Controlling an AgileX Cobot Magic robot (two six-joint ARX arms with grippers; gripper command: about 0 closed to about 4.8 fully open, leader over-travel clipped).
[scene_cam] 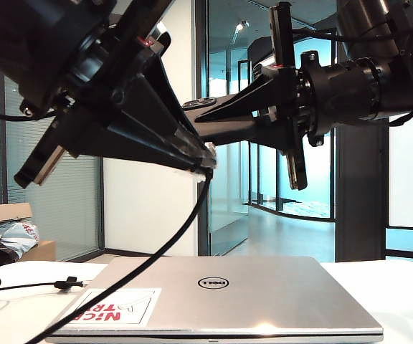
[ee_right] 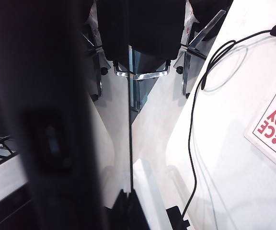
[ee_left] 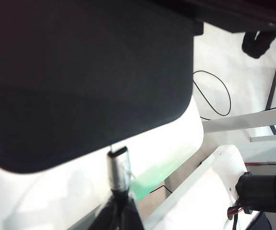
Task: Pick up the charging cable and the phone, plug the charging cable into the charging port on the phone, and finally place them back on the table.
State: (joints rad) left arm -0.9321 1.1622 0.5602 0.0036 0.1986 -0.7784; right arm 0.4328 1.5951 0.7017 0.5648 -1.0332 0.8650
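Above the silver Dell laptop that lies shut on the wide white table, both arms meet in mid-air. On the left of the exterior view, the left gripper is clamped tight on the plug end of the long thin black charging cable, whose cord hangs from the fingertips, sweeps down past the laptop's red-lettered sticker and trails onto the tabletop, where its black tie strap rests. From the right, the right gripper pinches the flat black rectangular phone, held roughly flat. The left wrist view shows the cable's silver-white plug tip touching the narrow edge of the phone's matte black back; whether it sits inside the charging port cannot be told.
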